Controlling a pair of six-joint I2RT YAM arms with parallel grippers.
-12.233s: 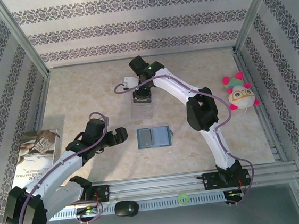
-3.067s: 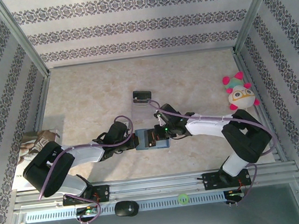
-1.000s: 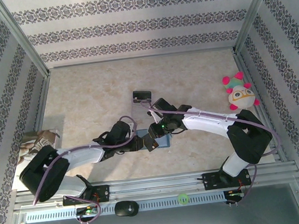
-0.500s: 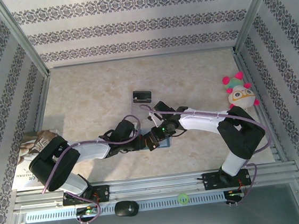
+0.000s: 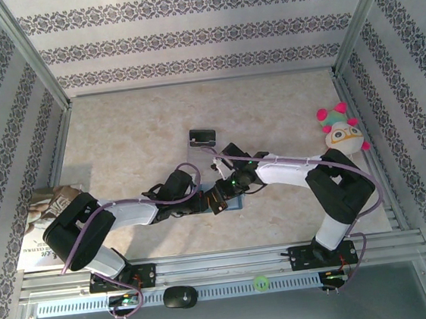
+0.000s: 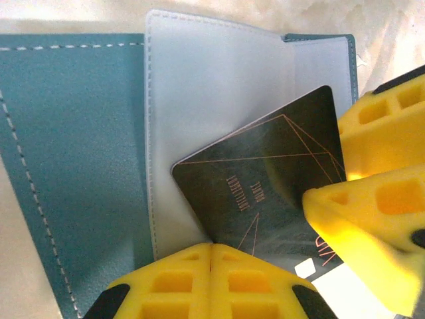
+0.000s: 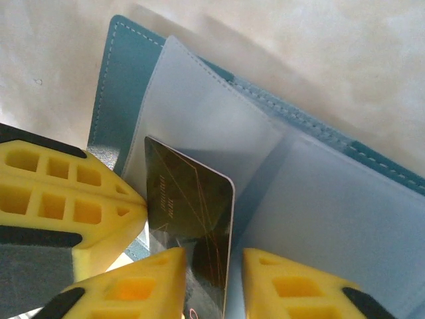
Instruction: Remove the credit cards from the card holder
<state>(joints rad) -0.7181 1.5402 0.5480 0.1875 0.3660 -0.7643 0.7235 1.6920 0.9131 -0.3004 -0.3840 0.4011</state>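
Note:
The teal card holder (image 6: 73, 153) lies open on the table with its grey-blue sleeves up, and both grippers crowd over it (image 5: 236, 201). A dark credit card (image 6: 265, 179) with thin copper lines lies over a sleeve at a slant. My left gripper (image 6: 211, 247) is shut, its yellow tips together and resting at the sleeve's edge by the card's corner (image 5: 202, 201). My right gripper (image 7: 214, 279) is open, its fingers on either side of the card's (image 7: 189, 199) near part; a gap remains beside the right finger. The right gripper's fingers (image 6: 372, 206) leave the card's far end in view.
A clear plastic stand with a black piece (image 5: 201, 138) stands just behind the grippers. A plush toy (image 5: 342, 132) sits at the right edge and a magazine (image 5: 48, 222) lies at the left. Metal rails (image 5: 231, 263) frame the table.
My left gripper has closed fully and slid a little right onto the holder. The right gripper's jaws have narrowed slightly around the card.

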